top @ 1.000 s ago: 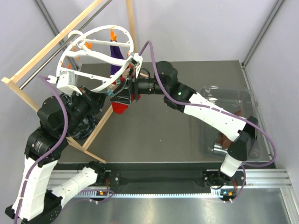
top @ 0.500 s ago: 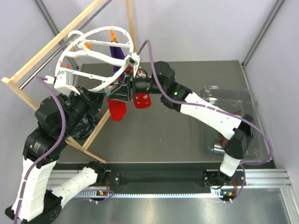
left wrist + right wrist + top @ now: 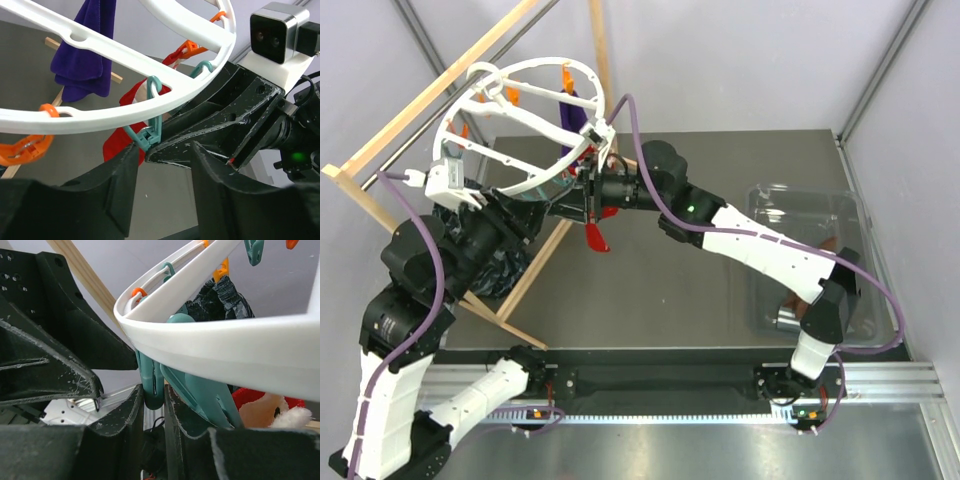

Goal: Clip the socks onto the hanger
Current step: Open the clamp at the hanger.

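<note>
The white ring hanger (image 3: 470,108) hangs tilted at the upper left, with orange clips (image 3: 24,148) and teal ones on its rim (image 3: 235,352). One red sock (image 3: 597,236) dangles below the rim between the two grippers. In the left wrist view this sock (image 3: 120,142) sits just behind a teal clip (image 3: 150,131). Its pale Santa beard (image 3: 270,412) shows low in the right wrist view. My right gripper (image 3: 155,390) is shut on a teal clip (image 3: 153,375) under the rim. My left gripper (image 3: 165,150) is open and empty, just below the rim.
A purple sock (image 3: 575,112) hangs from the hanger's far side. The pale wooden frame (image 3: 420,100) leans behind it, with its lower bar (image 3: 535,270) on the table. Dark patterned cloth (image 3: 225,300) hangs nearby. A clear bin (image 3: 815,215) stands at the right.
My left gripper has opened, letting go of the red sock. My right gripper has closed on the teal clip. The sock now hangs narrower under the rim.
</note>
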Tool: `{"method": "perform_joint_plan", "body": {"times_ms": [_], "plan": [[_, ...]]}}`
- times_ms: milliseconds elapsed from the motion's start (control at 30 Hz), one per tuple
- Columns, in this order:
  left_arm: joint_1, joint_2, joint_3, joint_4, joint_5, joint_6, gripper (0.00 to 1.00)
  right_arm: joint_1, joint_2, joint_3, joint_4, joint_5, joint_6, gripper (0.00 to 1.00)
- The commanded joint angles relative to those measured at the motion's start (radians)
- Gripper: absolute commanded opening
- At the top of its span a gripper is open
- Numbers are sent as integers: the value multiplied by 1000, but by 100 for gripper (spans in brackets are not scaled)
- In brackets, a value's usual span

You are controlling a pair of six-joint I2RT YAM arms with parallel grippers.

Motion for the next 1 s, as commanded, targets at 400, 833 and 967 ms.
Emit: {"method": "perform_joint_plan", "body": {"times_ms": [400, 833, 967], "plan": [[-5, 38, 60, -22, -194, -111, 60, 58, -86, -2, -6, 263, -154, 0], [-5, 50, -4, 62, -206, -128, 62, 82, -63, 27, -14, 277, -192, 0], [-5, 55, -15, 79, -188, -133, 65, 91, -66, 29, -15, 279, -200, 0]]}}
